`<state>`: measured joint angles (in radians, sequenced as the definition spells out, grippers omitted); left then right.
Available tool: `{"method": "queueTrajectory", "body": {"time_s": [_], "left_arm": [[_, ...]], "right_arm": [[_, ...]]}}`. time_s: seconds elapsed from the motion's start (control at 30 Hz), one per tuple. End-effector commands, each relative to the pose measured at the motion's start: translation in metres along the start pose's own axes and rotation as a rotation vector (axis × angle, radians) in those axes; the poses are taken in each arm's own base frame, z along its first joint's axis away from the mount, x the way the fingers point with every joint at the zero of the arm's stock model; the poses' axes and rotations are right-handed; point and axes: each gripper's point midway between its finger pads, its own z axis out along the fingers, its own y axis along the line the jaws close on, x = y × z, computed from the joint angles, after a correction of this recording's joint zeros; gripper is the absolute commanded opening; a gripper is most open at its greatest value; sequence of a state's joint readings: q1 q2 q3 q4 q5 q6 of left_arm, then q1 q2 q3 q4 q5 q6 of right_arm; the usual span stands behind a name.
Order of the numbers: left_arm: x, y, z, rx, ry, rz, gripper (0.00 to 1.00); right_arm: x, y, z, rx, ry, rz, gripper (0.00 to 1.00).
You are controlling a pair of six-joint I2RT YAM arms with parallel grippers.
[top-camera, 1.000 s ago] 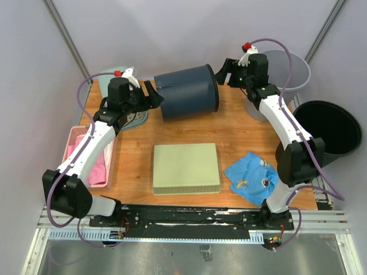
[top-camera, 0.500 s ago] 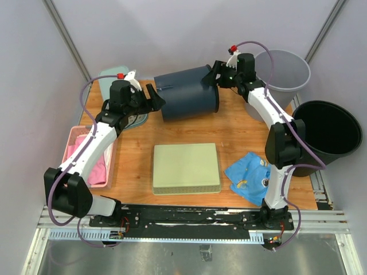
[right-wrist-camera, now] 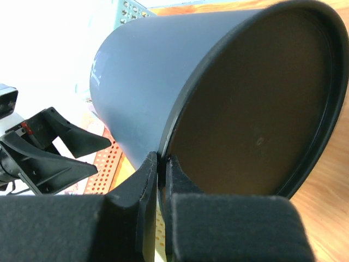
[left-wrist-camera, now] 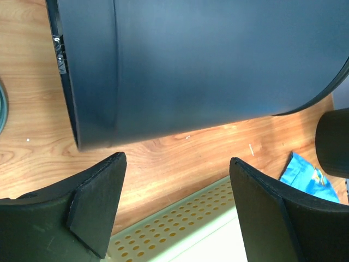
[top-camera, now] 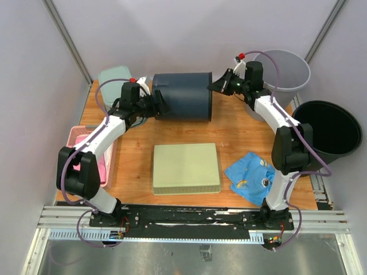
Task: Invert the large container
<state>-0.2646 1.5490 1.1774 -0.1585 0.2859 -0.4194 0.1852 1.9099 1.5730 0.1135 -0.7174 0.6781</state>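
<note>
The large container [top-camera: 182,95] is a dark blue bin lying on its side at the back of the table, mouth to the right. My right gripper [top-camera: 213,86] is shut on its rim; in the right wrist view the gripper [right-wrist-camera: 162,161] has one finger outside the blue wall [right-wrist-camera: 136,76] and one inside the mouth. My left gripper [top-camera: 157,103] stands open at the bin's closed left end. In the left wrist view this gripper [left-wrist-camera: 177,164] holds nothing, and the container [left-wrist-camera: 207,65] lies just beyond the fingertips.
A pale green perforated crate [top-camera: 186,168] lies in the middle of the table, with a blue cloth [top-camera: 252,177] to its right. A grey bin [top-camera: 285,69] and a black bin [top-camera: 332,129] stand at the right. A pink basket [top-camera: 86,154] and a teal box [top-camera: 114,77] sit at the left.
My right gripper moved to the container's rim and closed on it. The container swung from a tilt to lying straight across. My left gripper moved right, up to its closed end.
</note>
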Motion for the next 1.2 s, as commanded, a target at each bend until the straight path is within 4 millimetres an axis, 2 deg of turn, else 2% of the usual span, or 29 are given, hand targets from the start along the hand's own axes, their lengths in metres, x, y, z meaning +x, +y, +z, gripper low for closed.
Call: {"method": "queueTrajectory", "body": {"time_s": [0.0,0.17,0.3,0.4,0.5,0.6,0.67,0.83,0.97,1.0,1.07,1.13,1.17], "left_arm": [[-0.024,-0.025,-0.009,0.085,-0.064,0.057,0.81],[-0.035,-0.031,-0.026,0.073,-0.090,0.084,0.81],[-0.044,-0.031,-0.046,0.022,-0.124,0.051,0.82],[-0.050,-0.033,-0.062,0.004,-0.166,0.017,0.82],[-0.059,-0.031,-0.079,-0.040,-0.217,0.004,0.82],[-0.070,-0.026,-0.099,-0.104,-0.268,-0.013,0.82],[-0.070,-0.018,-0.111,-0.157,-0.291,-0.040,0.82],[-0.062,-0.006,-0.138,-0.215,-0.361,-0.099,0.82],[-0.062,-0.005,-0.152,-0.235,-0.389,-0.096,0.82],[-0.063,-0.005,-0.155,-0.238,-0.389,-0.091,0.82],[-0.064,-0.007,-0.158,-0.241,-0.384,-0.076,0.82],[-0.066,-0.010,-0.161,-0.233,-0.386,-0.062,0.82],[-0.068,-0.012,-0.162,-0.225,-0.389,-0.052,0.82]], "right_arm": [[-0.028,0.041,-0.029,-0.037,-0.083,-0.117,0.01],[-0.044,0.055,-0.065,0.103,-0.151,-0.227,0.01],[-0.054,0.075,-0.095,0.261,-0.184,-0.399,0.01],[-0.059,0.099,-0.102,0.313,-0.180,-0.535,0.01],[-0.060,0.118,-0.097,0.366,-0.148,-0.671,0.01],[-0.051,0.128,-0.078,0.446,-0.098,-0.797,0.01],[-0.036,0.132,-0.055,0.458,-0.052,-0.852,0.01],[0.010,0.146,0.006,0.388,0.020,-0.925,0.00],[0.043,0.169,0.045,0.272,0.046,-0.928,0.00],[0.048,0.176,0.052,0.234,0.055,-0.915,0.04],[0.053,0.183,0.062,0.199,0.075,-0.890,0.38],[0.045,0.194,0.055,0.192,0.067,-0.892,0.60],[0.036,0.201,0.045,0.195,0.043,-0.899,0.65]]}}
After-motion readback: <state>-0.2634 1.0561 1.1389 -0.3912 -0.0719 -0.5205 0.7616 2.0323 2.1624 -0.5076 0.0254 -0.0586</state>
